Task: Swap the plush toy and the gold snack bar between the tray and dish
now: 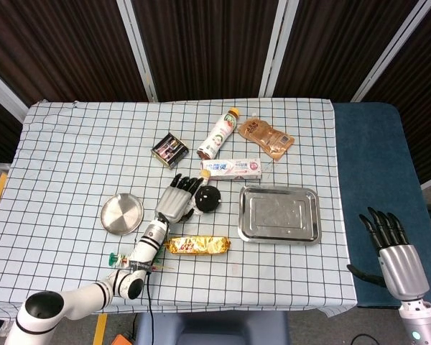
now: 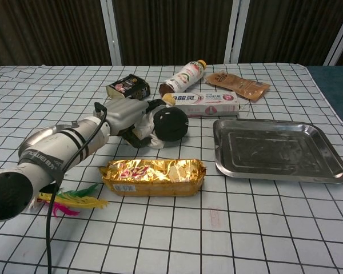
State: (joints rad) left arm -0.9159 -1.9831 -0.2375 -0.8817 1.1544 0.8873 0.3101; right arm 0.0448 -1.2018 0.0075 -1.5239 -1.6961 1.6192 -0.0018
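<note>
Lying just short of the left hand's (image 2: 126, 117) fingers (image 1: 181, 185), the gold snack bar (image 2: 153, 177) rests on the bare table (image 1: 72, 165), in neither container. Those fingers are wrapped around the near side of the plush toy (image 2: 164, 124), which sits on the cloth, touching them. Off to one side of the fingers the round dish (image 1: 122, 214) holds nothing; off to the other side the tray (image 1: 279, 215) is empty too. So the swap looks about half done: both things are out, neither is placed. Beyond the fingers lie a toothpaste box (image 1: 232, 169), a bottle (image 1: 218, 134), a brown pouch (image 1: 265, 137) and a small tin (image 1: 169, 149). The right hand (image 1: 394, 244) hangs off the table, fingers spread, holding nothing.
</note>
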